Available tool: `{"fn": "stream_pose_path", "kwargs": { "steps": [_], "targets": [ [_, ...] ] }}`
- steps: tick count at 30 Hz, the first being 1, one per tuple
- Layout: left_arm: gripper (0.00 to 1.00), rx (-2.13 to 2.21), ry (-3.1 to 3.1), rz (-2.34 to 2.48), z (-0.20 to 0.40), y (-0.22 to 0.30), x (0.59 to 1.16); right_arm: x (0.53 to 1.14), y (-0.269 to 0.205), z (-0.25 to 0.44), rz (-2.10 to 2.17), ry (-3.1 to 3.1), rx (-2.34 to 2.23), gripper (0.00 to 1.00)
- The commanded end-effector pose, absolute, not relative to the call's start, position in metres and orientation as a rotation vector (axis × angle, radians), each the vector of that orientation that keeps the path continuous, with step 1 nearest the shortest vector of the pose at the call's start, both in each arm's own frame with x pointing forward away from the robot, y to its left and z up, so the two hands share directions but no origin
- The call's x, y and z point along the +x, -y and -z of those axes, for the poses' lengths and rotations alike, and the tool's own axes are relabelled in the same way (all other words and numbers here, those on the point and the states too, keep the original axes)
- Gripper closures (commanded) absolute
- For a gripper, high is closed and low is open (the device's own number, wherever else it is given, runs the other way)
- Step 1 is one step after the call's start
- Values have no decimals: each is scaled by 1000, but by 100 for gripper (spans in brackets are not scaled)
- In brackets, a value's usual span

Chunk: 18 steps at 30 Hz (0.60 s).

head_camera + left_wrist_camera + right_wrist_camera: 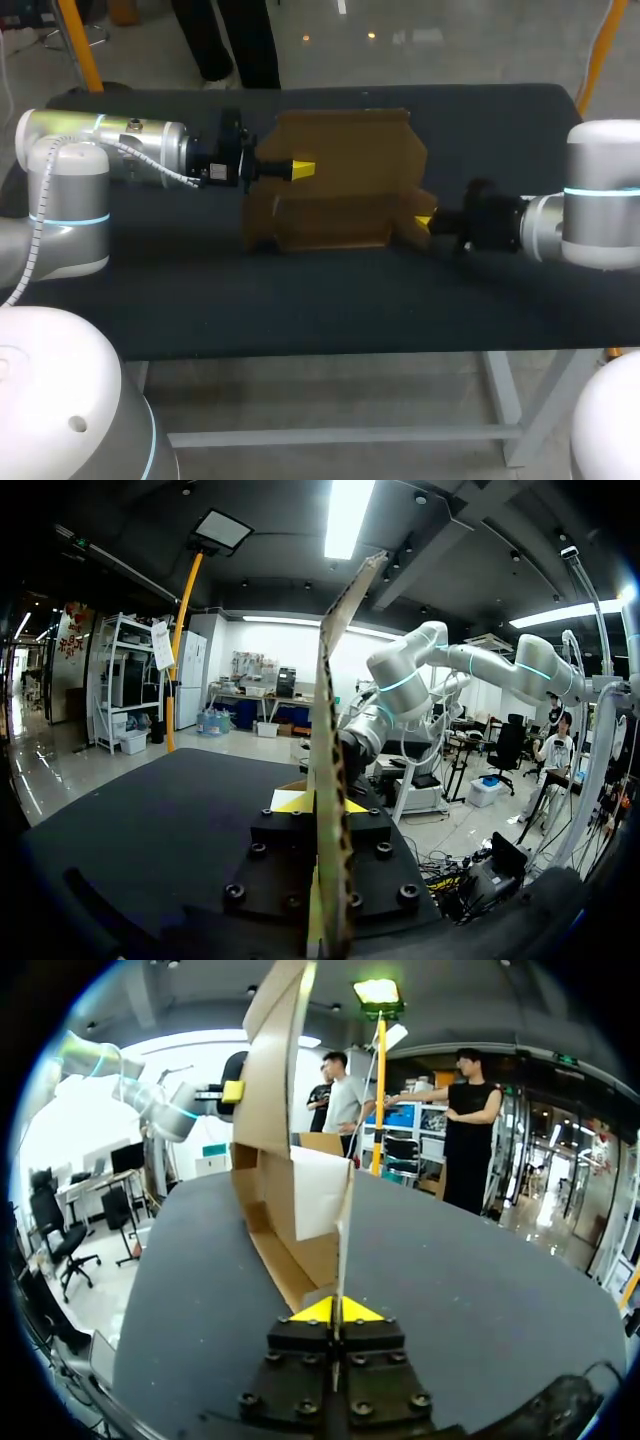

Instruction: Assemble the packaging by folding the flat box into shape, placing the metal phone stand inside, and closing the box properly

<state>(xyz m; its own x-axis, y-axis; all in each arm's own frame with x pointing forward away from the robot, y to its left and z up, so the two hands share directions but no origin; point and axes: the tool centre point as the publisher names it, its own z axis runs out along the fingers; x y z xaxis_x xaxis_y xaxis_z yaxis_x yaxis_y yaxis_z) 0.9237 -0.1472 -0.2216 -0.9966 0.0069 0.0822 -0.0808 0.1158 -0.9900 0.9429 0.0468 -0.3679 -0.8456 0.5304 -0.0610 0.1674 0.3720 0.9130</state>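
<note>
Where the dark tabletop [200, 300] fills the middle of the head view, the brown cardboard box [340, 150] sits at centre frame, partly folded. It shows a broad panel toward upper centre and a lower, trough-like section just below.

My left arm [100, 150] enters from the left edge. The left end effector [300, 169] meets the box at the left edge of the broad panel, with a yellow tip over the cardboard. My right arm [590, 200] enters from the right edge. The right end effector [424, 220] meets the box at its lower right corner.

Left wrist view: the cardboard panel stands edge-on between my two yellow tips and rises ahead of them. Both fingers press it from either side, so the end effector is clenched on the box. My right arm shows beyond the panel.

Right wrist view: a thin flap edge runs straight between the yellow tips, pinched from both sides, so this end effector is grasping the box too. Ahead of the fingers the folded walls stand on the tabletop, and a taller panel rises beyond them. The yellow tip of my left end effector shows at that panel's far edge.
</note>
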Motion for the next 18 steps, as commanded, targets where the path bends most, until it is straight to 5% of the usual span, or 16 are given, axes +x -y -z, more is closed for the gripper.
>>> {"fn": "stream_pose_path", "kwargs": {
  "steps": [1, 10, 18],
  "targets": [
    [100, 71, 2292, -2044, 225, 149, 925, 942, -57, 372, -1456, -2278, 629, 96],
    [100, 71, 2292, -2044, 225, 149, 925, 937, -62, 374, -1448, -2255, 688, 78],
    [100, 71, 2292, -2044, 225, 149, 925, 928, -67, 376, -1438, -2240, 739, 74]
  ]
}}
